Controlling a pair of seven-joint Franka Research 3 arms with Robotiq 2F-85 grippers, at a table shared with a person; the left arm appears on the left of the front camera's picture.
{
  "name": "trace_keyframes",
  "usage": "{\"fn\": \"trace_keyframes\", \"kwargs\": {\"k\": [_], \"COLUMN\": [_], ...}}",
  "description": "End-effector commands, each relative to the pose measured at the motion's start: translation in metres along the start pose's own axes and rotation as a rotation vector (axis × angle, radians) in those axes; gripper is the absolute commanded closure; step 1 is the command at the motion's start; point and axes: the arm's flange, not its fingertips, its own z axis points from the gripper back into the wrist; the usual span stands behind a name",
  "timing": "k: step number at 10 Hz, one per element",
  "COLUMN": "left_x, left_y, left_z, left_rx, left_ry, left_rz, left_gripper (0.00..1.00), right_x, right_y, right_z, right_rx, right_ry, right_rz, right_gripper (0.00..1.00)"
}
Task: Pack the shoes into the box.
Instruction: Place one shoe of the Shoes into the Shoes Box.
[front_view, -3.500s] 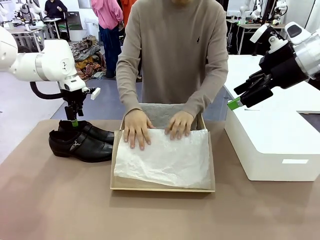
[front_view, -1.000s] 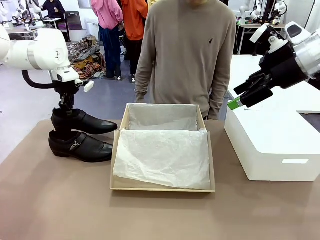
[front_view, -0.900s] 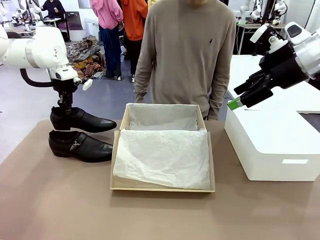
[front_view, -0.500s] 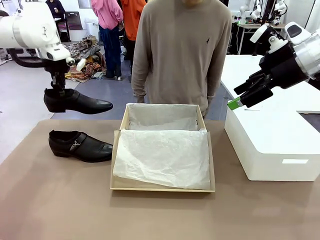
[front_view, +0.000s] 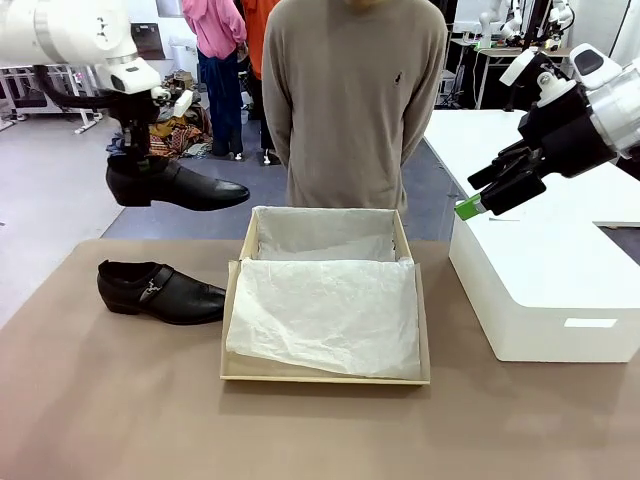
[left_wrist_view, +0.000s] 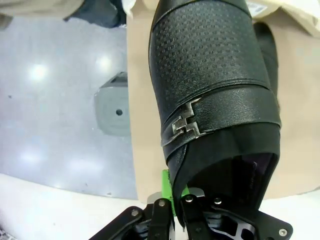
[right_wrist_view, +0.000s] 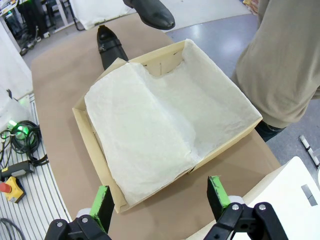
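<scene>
High over the far-left corner of the bench, one of the shoes (front_view: 175, 186) hangs level in the air with its pointed toe aimed right, toward the box. The left pincer (front_view: 131, 152) is clenched on the shoe's heel collar, and the left wrist view shows a green pad pressed against the outside of the leather. Its mate, the second shoe (front_view: 160, 291), lies on its sole on the bench (front_view: 120, 400), just left of the box and apart from it.

The box (front_view: 325, 379) sits open mid-bench. White tissue paper (front_view: 325, 315) lines the far well and spills across the flat near half. Neither shoe is in it, so I would say the job is at its first carry, with one shoe aloft and none packed.

The next move, as I judge it, calls for swinging that shoe rightward over the far well and lowering it sole-down onto the tissue, clear of the cardboard walls, before letting go.

The right pincer (front_view: 478, 192) hovers with its jaws wide and holding nothing, above the white block (front_view: 540, 300) at the right. A person (front_view: 350, 100) stands close behind the box, arms at their sides.
</scene>
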Motion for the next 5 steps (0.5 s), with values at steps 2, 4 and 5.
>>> {"fn": "trace_keyframes", "kwargs": {"k": [2,4,5], "left_x": [0.019,0.025,0.029], "left_y": [-0.031,-0.036,-0.024], "left_z": [-0.002,-0.003,-0.005], "left_rx": [-0.049,-0.059,-0.044], "left_ry": [-0.023,-0.048,-0.013], "left_rz": [0.040,0.070,0.021], "left_gripper": [1.00,1.00,1.00], "right_x": [0.000,0.000,0.000], "right_y": [-0.002,-0.002,-0.002], "right_z": [-0.002,-0.002,-0.002], "right_rx": [0.015,0.015,0.015], "right_ry": [-0.020,-0.020,-0.020], "right_rz": [0.011,0.011,0.011], "right_gripper": [0.00,0.00,0.00]}}
